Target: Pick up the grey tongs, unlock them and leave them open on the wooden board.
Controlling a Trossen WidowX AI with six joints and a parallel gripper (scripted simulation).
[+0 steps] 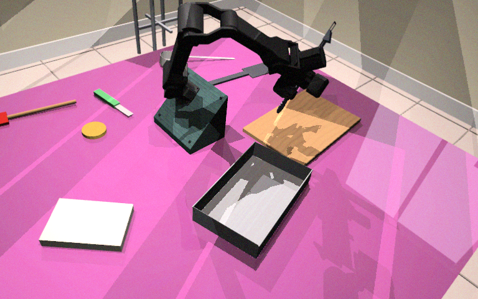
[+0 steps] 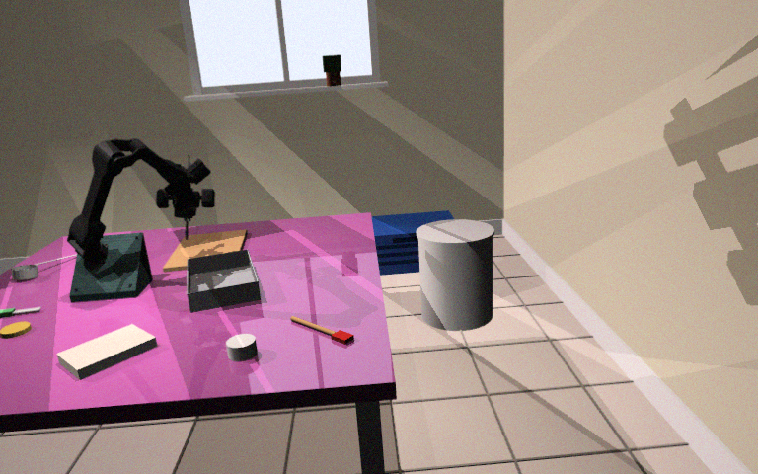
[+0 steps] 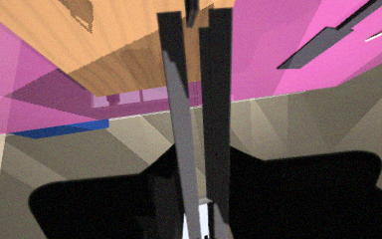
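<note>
My gripper [image 1: 299, 80] [image 2: 186, 203] [image 3: 195, 142] is shut on the grey tongs [image 1: 328, 34] [image 2: 186, 226] and holds them nearly upright. Their tips point down, just above the near-left part of the wooden board [image 1: 327, 116] [image 2: 223, 240] [image 3: 124, 30]. The hinge end sticks up above the wrist. In the wrist view my two dark fingers run up the middle, with a dark tip of the tongs between their ends. I cannot tell whether the tong arms are apart. The dark roasting tin [image 1: 225, 228] [image 2: 223, 298] stands empty in front of the board.
The arm's green base [image 1: 192, 116] stands left of the board. A white block [image 1: 88, 223], a yellow disc [image 1: 94, 129], a green-handled tool [image 1: 112, 101], a red-headed stick [image 1: 38, 109] and a grey spatula [image 1: 243, 73] lie around. A grey bin [image 2: 455, 274] stands on the floor.
</note>
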